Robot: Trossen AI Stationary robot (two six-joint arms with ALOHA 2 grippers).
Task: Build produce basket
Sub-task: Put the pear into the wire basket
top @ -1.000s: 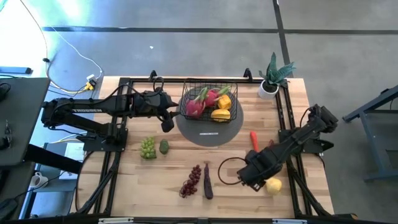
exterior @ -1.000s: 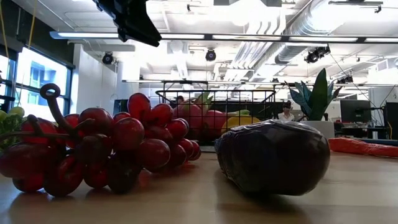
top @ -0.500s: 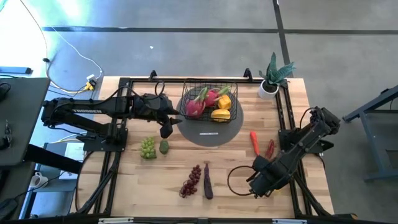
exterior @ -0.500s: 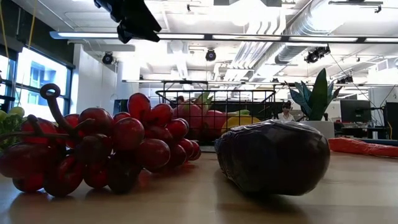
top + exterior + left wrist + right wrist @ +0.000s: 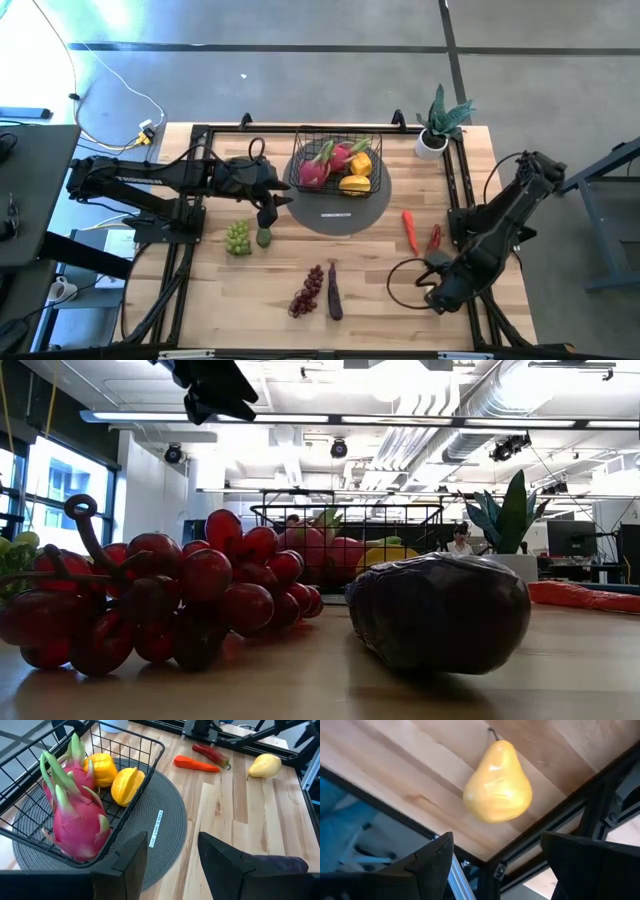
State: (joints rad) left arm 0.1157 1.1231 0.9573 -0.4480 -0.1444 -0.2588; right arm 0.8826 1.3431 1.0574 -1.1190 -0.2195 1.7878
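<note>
A yellow pear [image 5: 497,782] lies hidden under the right gripper [image 5: 440,297] at lower right of the overhead frame, the gripper spread and empty. The left gripper [image 5: 266,213], also parted, hangs left of the basket [image 5: 337,165] at upper centre. The eggplant [image 5: 334,290] lies lengthwise up the desk [image 5: 220,290], beside red grapes [image 5: 307,291].

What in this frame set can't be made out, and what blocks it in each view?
- Yellow pear: hidden in the high view under the right gripper; it shows only in the wrist views.
- Small green item beside the green grapes: partly covered in the high view by the left gripper; too small to identify.
- Basket contents: in the low view, screened by the red grapes and eggplant.
</note>
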